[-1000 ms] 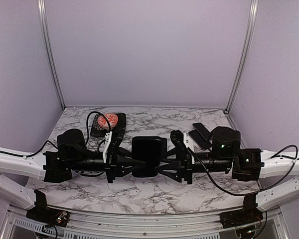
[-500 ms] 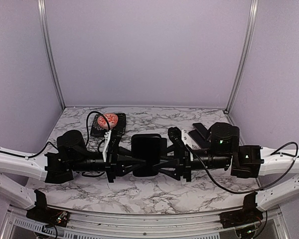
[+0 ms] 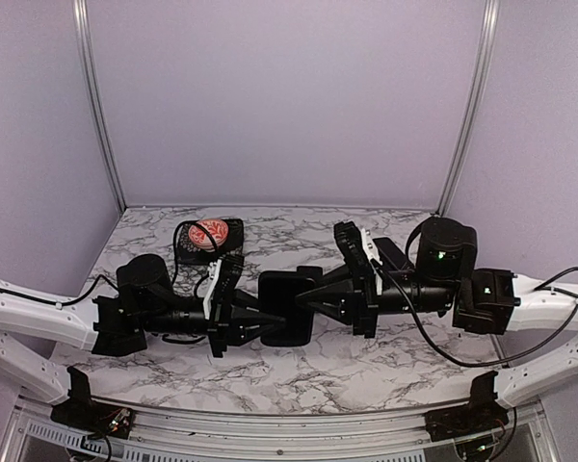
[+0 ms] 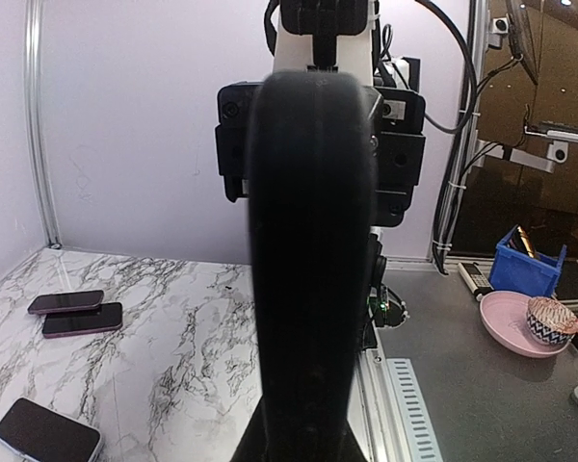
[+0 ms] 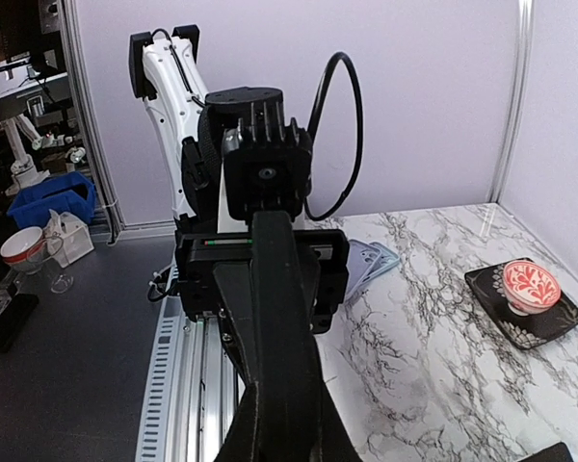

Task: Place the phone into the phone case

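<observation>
A black slab [image 3: 287, 306] hangs above the middle of the marble table. It is the phone case, and I cannot tell the phone apart from it. My left gripper [image 3: 258, 327] is shut on its left edge. My right gripper [image 3: 304, 295] is shut on its right edge. The left wrist view shows the slab edge-on [image 4: 308, 269], rising from my left gripper [image 4: 303, 445] toward the right arm behind. The right wrist view shows a thin black edge [image 5: 277, 289] running up from my right gripper [image 5: 281, 428] to the left gripper's body.
A black tray with a red patterned cup [image 3: 210, 234] sits at the back left. Two dark phones [image 3: 390, 258] lie at the back right, a third near the table's middle. Pale phone cases [image 5: 371, 260] lie behind the left arm. The table's metal front rail [image 4: 405, 404] runs below.
My right gripper has closed on the slab's right edge and its wrist has risen toward the back. The slab has shifted slightly with it. The left gripper keeps its hold.
</observation>
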Tool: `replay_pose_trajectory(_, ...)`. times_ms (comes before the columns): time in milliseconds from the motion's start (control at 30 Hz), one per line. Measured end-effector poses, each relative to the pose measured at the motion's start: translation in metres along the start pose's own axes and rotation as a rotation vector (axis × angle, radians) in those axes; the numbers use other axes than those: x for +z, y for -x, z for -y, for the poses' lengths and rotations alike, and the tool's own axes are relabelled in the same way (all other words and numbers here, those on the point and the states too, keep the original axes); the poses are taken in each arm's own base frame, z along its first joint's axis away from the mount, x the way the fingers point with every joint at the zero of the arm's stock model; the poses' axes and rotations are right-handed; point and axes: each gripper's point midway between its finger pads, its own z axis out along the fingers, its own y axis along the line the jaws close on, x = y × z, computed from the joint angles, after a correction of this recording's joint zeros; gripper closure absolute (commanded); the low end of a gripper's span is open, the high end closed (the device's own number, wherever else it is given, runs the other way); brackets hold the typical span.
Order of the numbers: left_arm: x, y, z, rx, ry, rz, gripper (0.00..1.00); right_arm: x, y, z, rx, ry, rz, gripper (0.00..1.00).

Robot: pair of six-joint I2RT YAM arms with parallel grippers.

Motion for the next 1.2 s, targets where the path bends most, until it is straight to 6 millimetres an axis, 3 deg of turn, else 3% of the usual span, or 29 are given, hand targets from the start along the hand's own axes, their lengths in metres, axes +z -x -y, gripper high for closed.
replay_pose_trajectory(133, 0.001, 0.0, 0.001, 0.003, -0.004, 0.002, 1.0, -0.001, 0.0, -0.002, 0.0, 0.011, 0.002, 0.99)
replay_pose_trajectory(167, 0.001, -0.001, 0.001, 0.003, -0.004, 0.001, 1.0, -0.001, 0.0, -0.002, 0.001, 0.011, 0.002, 0.84)
replay_pose_trajectory(200, 0.001, 0.0, 0.001, 0.002, -0.004, 0.001, 1.0, -0.001, -0.001, -0.002, 0.002, 0.01, 0.002, 0.63)
replay_pose_trajectory(233, 0.001, 0.0, 0.0, -0.002, -0.003, 0.002, 1.0, -0.001, 0.0, -0.001, 0.002, 0.004, 0.003, 0.51)
replay_pose_trajectory(267, 0.001, 0.0, 0.0, -0.01, 0.003, 0.003, 1.0, -0.001, 0.0, 0.001, 0.003, -0.009, 0.004, 0.48)
replay_pose_trajectory(333, 0.001, 0.0, -0.004, -0.029, 0.027, 0.004, 1.0, -0.001, -0.002, 0.007, 0.004, -0.04, 0.006, 0.52)
replay_pose_trajectory(433, -0.002, 0.004, -0.011, -0.052, 0.058, 0.017, 1.0, 0.0, -0.011, 0.012, 0.017, -0.067, -0.009, 0.66)
replay_pose_trajectory(533, -0.004, 0.008, -0.013, -0.079, 0.07, 0.029, 1.0, 0.004, -0.025, 0.016, 0.04, -0.076, -0.031, 0.99)
replay_pose_trajectory(667, -0.005, 0.005, -0.013, -0.094, 0.057, 0.021, 1.0, 0.006, -0.032, 0.016, 0.09, -0.04, -0.045, 1.0)
replay_pose_trajectory(700, -0.005, 0.006, -0.012, -0.099, 0.049, 0.023, 0.96, 0.006, -0.031, 0.016, 0.099, -0.032, -0.042, 1.0)
replay_pose_trajectory(800, -0.006, 0.008, -0.017, -0.12, 0.071, 0.031, 0.24, 0.005, -0.031, 0.021, 0.134, -0.012, -0.037, 1.0)
replay_pose_trajectory(833, -0.007, 0.008, -0.023, -0.13, 0.1, 0.036, 0.09, 0.005, -0.033, 0.028, 0.154, -0.025, -0.041, 1.0)
replay_pose_trajectory(867, -0.009, 0.012, -0.033, -0.146, 0.158, 0.053, 0.02, 0.005, -0.038, 0.039, 0.182, -0.051, -0.052, 1.0)
replay_pose_trajectory(933, -0.019, 0.018, -0.061, -0.17, 0.319, 0.09, 0.01, 0.004, -0.051, 0.07, 0.253, -0.125, -0.084, 1.0)
replay_pose_trajectory(1000, -0.041, 0.017, -0.099, -0.216, 0.559, 0.117, 0.01, 0.01, -0.067, 0.113, 0.36, -0.22, -0.125, 1.0)
replay_pose_trajectory(1100, -0.092, -0.007, -0.157, -0.308, 0.942, 0.086, 0.01, 0.022, -0.088, 0.168, 0.506, -0.317, -0.167, 1.0)
replay_pose_trajectory(1200, -0.141, -0.033, -0.19, -0.34, 1.205, 0.029, 0.01, 0.043, -0.113, 0.217, 0.668, -0.353, -0.195, 1.0)
